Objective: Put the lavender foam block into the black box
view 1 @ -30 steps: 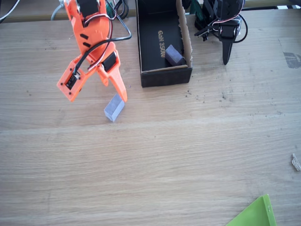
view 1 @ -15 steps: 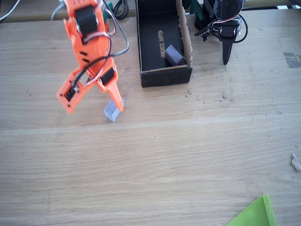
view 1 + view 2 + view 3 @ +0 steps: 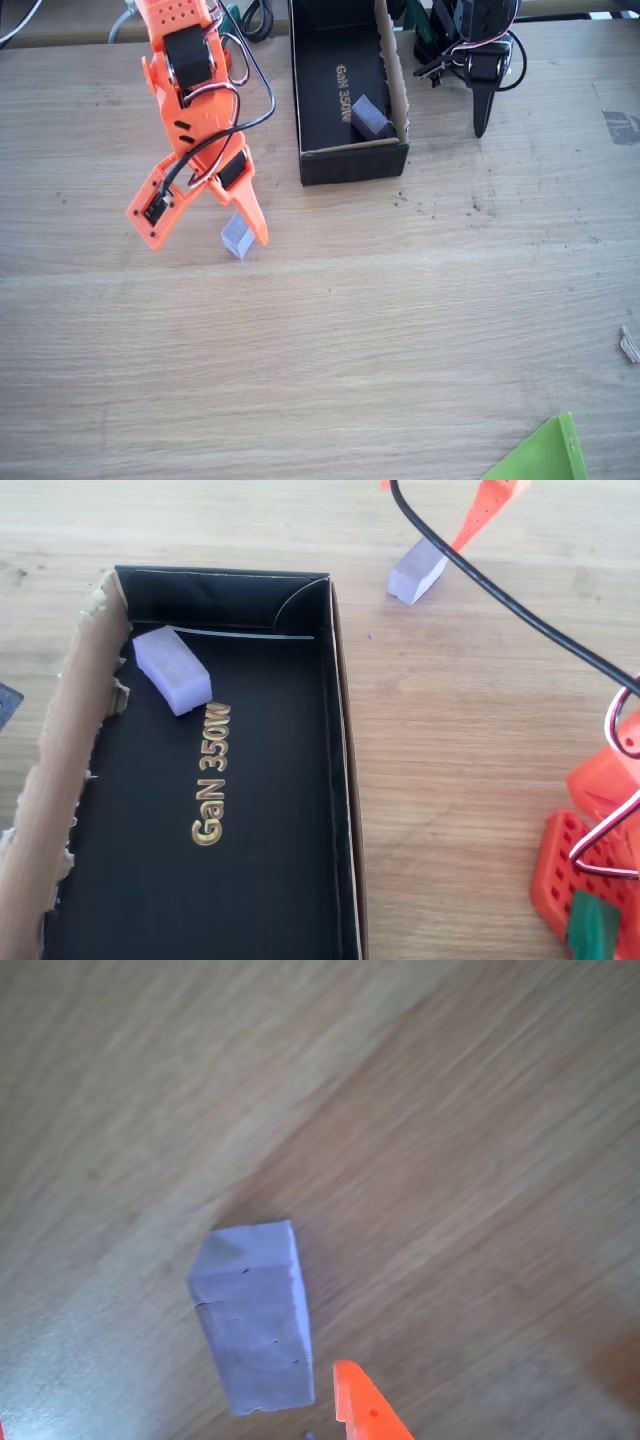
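The lavender foam block [image 3: 235, 240] lies on the wooden table, in front of and to the left of the black box [image 3: 322, 165] in the fixed view. My orange gripper [image 3: 205, 238] hangs open over it. The right finger [image 3: 252, 215] covers the block's upper right part, and the left finger stands well off to the left. In the overhead view the block [image 3: 417, 570] lies outside the box's wall [image 3: 340, 780], with one orange finger [image 3: 480, 515] touching or just above its far end. In the wrist view the block [image 3: 255, 1315] sits just left of an orange fingertip [image 3: 365, 1415].
A darker purple block [image 3: 370, 118] lies inside the box near its brown cardboard edge [image 3: 395, 70]. My black cable [image 3: 520, 615] runs across the overhead view. A green sheet corner [image 3: 545, 455] pokes in at the bottom right, and a small scrap [image 3: 628, 343] lies at the right edge.
My gripper has come down and slightly right towards the block. Its right finger now overlaps the block's upper part. The block has not moved.
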`<state>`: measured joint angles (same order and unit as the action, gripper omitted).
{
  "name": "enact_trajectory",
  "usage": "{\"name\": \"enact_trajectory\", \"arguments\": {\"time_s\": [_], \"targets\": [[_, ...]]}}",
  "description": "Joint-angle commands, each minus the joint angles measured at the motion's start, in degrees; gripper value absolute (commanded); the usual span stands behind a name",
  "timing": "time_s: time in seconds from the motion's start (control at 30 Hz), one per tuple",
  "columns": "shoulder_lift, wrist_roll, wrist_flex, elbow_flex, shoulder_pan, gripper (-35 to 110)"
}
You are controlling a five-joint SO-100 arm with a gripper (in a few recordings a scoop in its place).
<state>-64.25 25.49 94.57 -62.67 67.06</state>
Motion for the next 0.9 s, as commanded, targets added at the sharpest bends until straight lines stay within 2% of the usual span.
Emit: {"name": "enact_trajectory", "arguments": {"time_s": [0.0, 0.87], "targets": [[-0.09, 1.14, 0.09, 0.97, 0.44, 43], [4.31, 0.35, -4.92, 0.79, 0.97, 46]]}}
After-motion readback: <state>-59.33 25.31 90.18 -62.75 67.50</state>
